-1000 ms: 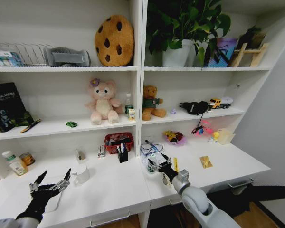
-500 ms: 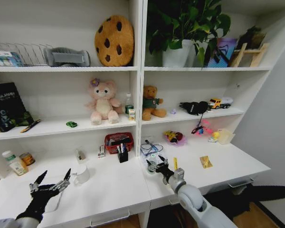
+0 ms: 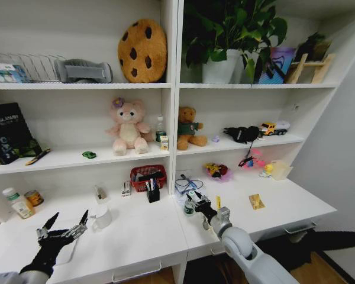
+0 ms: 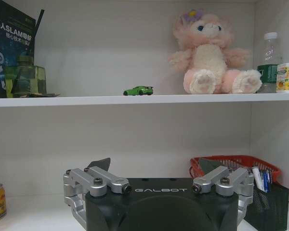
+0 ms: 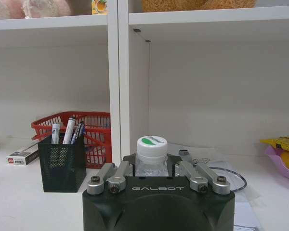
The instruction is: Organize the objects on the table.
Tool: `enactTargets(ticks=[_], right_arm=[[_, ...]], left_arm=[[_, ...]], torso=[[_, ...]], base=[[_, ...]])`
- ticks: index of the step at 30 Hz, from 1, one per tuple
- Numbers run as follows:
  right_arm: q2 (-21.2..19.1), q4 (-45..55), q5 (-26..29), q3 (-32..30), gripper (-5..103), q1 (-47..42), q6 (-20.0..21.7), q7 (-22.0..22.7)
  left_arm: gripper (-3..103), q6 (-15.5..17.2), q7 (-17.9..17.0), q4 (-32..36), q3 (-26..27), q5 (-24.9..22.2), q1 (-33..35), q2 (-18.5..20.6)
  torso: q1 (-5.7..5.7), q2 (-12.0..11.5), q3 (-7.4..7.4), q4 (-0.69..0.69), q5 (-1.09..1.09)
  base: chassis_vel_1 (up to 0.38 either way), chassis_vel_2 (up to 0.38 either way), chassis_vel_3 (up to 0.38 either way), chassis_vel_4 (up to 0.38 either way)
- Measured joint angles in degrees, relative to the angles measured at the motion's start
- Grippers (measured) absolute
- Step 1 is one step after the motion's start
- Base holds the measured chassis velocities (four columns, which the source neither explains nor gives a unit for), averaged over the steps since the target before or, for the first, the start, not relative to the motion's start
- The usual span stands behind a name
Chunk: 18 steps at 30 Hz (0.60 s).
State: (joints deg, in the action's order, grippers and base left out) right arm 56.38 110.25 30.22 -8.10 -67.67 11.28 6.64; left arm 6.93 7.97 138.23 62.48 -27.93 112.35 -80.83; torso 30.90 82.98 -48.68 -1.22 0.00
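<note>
On the white table [image 3: 143, 238], near its middle, stands a small bottle [image 3: 190, 207] with a white, green-marked cap [image 5: 151, 144]. My right gripper [image 3: 195, 203] [image 5: 151, 161] is closing on the bottle's upper part, a finger on each side. At the table's front left, my left gripper [image 3: 63, 228] [image 4: 155, 166] hovers open and holds nothing. A tiny green toy car [image 3: 89, 155] [image 4: 138, 90] sits on the shelf above the table. Several pens stand in a black mesh holder [image 3: 152, 193] [image 5: 62, 164] in front of a red basket [image 3: 148, 174].
A white mug [image 3: 102, 218] stands just right of my left gripper. A can [image 3: 34, 197] and a jar [image 3: 19, 205] sit at the far left. A clear bag of cables [image 3: 187, 186], a pink bowl [image 3: 218, 172] and a yellow packet [image 3: 257, 202] lie around the right gripper.
My right gripper moved forward from open fingers to closing around the small bottle. The left gripper has stayed where it was.
</note>
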Motion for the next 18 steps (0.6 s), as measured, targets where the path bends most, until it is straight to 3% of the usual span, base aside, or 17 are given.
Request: enactTargets(ticks=[2,11,18], right_arm=[[0.0,0.0,0.0,0.1,30,0.0,0.1,0.0],[-0.4,2.1,1.6,-0.7,30,-1.2,-0.8,-0.9],[-2.9,16.9,4.8,-8.6,30,-13.3,-0.6,0.9]], left_arm=[[100,0.0,0.0,0.0,0.0,0.0,0.0,0.0],[100,0.0,0.0,0.0,0.0,0.0,0.0,0.0],[100,0.0,0.0,0.0,0.0,0.0,0.0,0.0]], torso=[[0.0,0.0,0.0,0.0,0.0],[0.01,0.0,-0.01,0.0,0.02],[0.0,0.0,0.0,-0.01,0.0]], base=[[0.0,0.0,0.0,0.0],[0.0,0.0,0.0,0.0],[0.0,0.0,0.0,0.0]])
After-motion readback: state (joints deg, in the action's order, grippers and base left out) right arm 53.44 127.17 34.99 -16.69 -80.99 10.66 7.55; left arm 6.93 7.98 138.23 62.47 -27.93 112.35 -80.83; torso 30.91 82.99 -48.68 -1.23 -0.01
